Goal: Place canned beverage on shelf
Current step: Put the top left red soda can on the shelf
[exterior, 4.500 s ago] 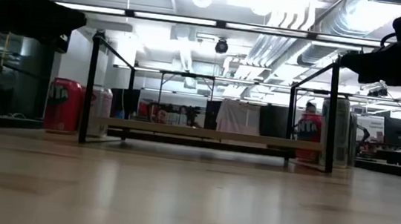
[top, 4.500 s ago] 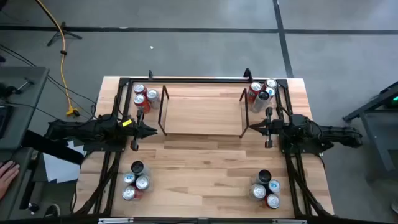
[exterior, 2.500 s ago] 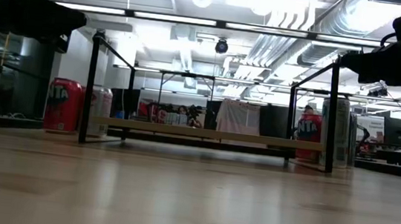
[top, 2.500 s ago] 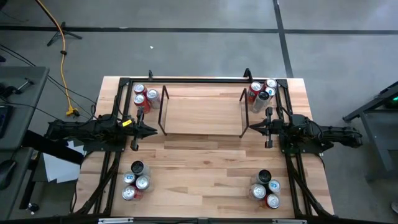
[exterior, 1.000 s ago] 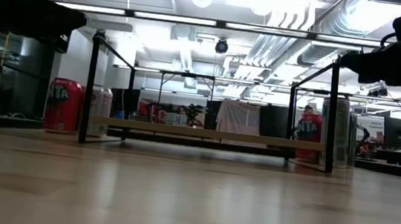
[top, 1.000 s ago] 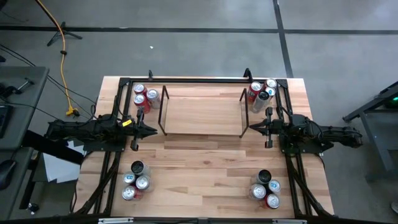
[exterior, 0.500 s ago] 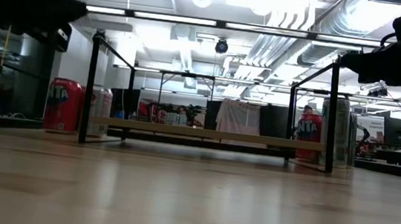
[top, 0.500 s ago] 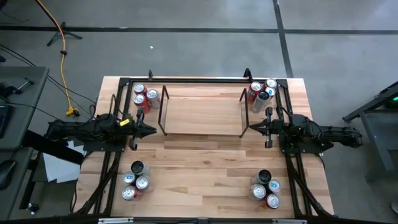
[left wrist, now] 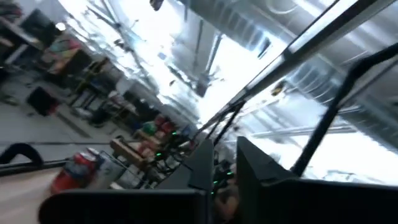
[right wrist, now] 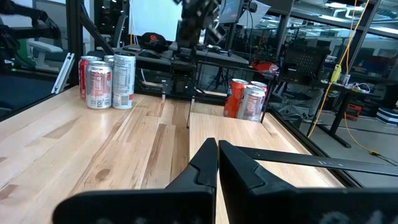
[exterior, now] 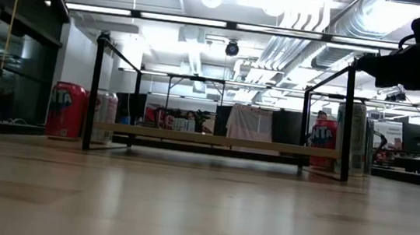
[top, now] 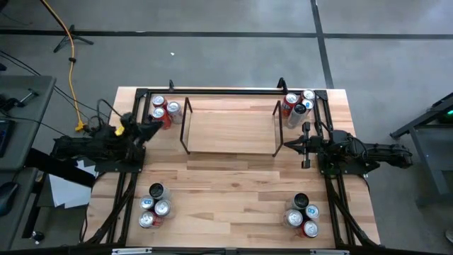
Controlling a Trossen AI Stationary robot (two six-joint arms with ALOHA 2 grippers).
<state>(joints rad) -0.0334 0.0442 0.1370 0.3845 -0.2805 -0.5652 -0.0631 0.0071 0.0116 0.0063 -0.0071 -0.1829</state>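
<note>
My left end effector (top: 150, 125) sits at the left side of the high view, up near the can cluster (top: 164, 110) at the upper left corner of the shelf (top: 231, 127). Its fingers (left wrist: 202, 163) stand a narrow slit apart in the left wrist view and grip nothing, pointing up at the ceiling.

My right end effector (top: 288, 146) waits just right of the shelf's right end, fingers (right wrist: 207, 159) pressed together, empty.

The shelf stands in the upper middle of the bench (top: 233, 191). More cans: a bunch at the shelf's upper right corner (top: 298, 105), another bunch at the lower left (top: 153, 205) of the bench, another at the lower right (top: 304, 214). No can is on the shelf top yet.
</note>
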